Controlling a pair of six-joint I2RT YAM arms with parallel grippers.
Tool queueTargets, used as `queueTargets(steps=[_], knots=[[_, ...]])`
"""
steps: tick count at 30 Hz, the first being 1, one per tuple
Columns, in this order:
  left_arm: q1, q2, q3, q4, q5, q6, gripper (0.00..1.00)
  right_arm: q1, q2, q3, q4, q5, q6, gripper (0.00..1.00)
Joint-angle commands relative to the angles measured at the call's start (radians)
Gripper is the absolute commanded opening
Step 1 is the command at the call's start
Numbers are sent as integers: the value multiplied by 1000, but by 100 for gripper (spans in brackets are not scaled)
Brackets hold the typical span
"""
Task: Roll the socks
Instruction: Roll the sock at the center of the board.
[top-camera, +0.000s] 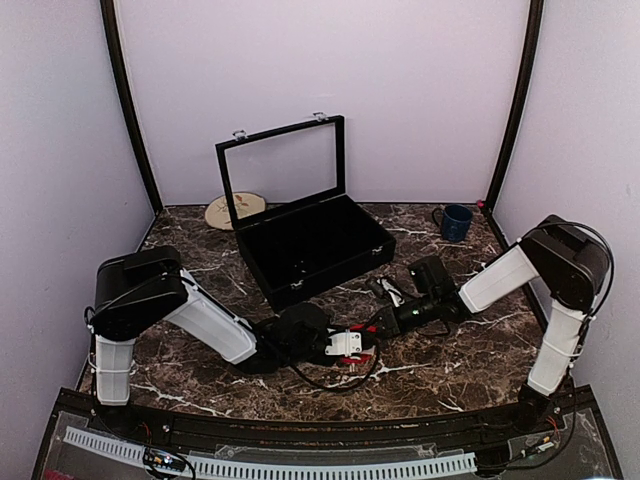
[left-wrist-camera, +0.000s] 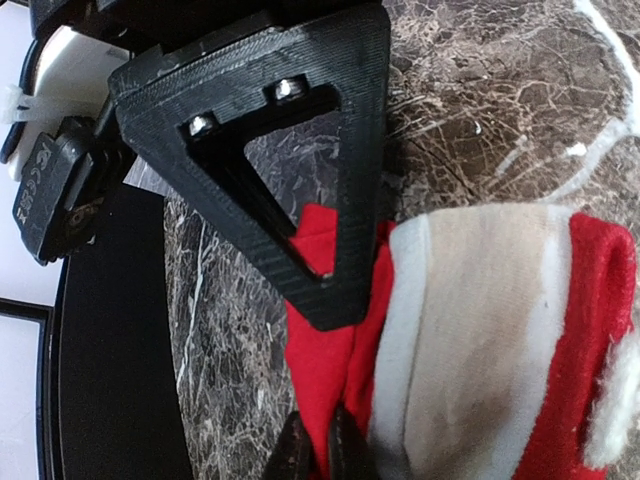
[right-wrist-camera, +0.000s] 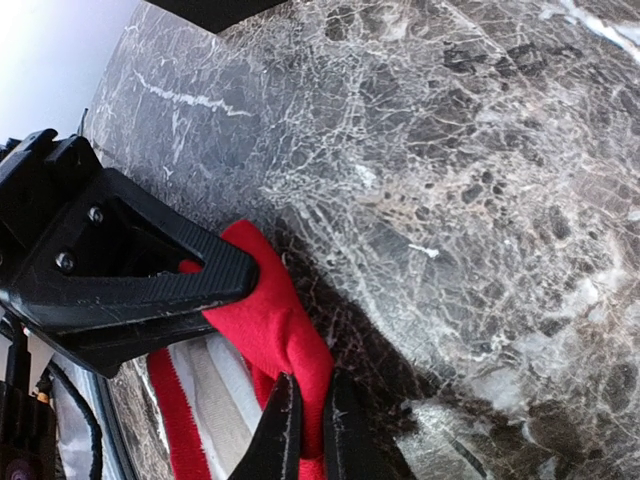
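Observation:
The socks (top-camera: 356, 347) lie bunched on the marble between the two arms, bright red with a cream-white cuff (left-wrist-camera: 480, 330). My left gripper (top-camera: 343, 346) reaches in from the left. In the left wrist view this gripper (left-wrist-camera: 318, 448) is opening around a fold of the red fabric (left-wrist-camera: 322, 370). My right gripper (top-camera: 376, 329) comes in from the right. In the right wrist view that gripper (right-wrist-camera: 310, 425) is shut on another red fold (right-wrist-camera: 280, 325), right beside the left arm's fingers (right-wrist-camera: 190, 285). The right arm's fingers (left-wrist-camera: 362, 150) overlap the sock in the left wrist view.
An open black case (top-camera: 312, 248) with a raised glass lid stands behind the arms. A blue mug (top-camera: 456, 222) sits at the back right and a round wooden disc (top-camera: 234, 211) at the back left. A small grey and white part sits on the right gripper.

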Motion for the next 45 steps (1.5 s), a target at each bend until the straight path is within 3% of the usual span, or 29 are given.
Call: queueTargets(steps=[1,10,11,14,18,23,26,34,45], knots=[[-5,-58,-18,-88,-31,-84,14,2,-36,-21,-42,92,-43,0],[3,-212,-8,-339,47,-274,41,43,-104,-54,-56,268,-111,0],[9,-231,-7,-367,66,-299,49,53,-109,-54,-58,292,-121,0],[52,-284,26,-474,178,-414,57,101,-126,-64,-61,394,-151,0],[142,-321,88,-600,386,-548,61,176,-156,-75,-75,539,-185,0],[180,-303,176,-728,520,-584,88,250,-193,-112,-73,681,-194,0],[194,-272,211,-789,604,-609,98,293,-209,-139,-64,747,-186,0],[209,-207,254,-877,802,-623,99,424,-224,-181,-19,949,-174,0],[254,-84,354,-907,946,-697,96,494,-229,-223,28,1033,-178,0]])
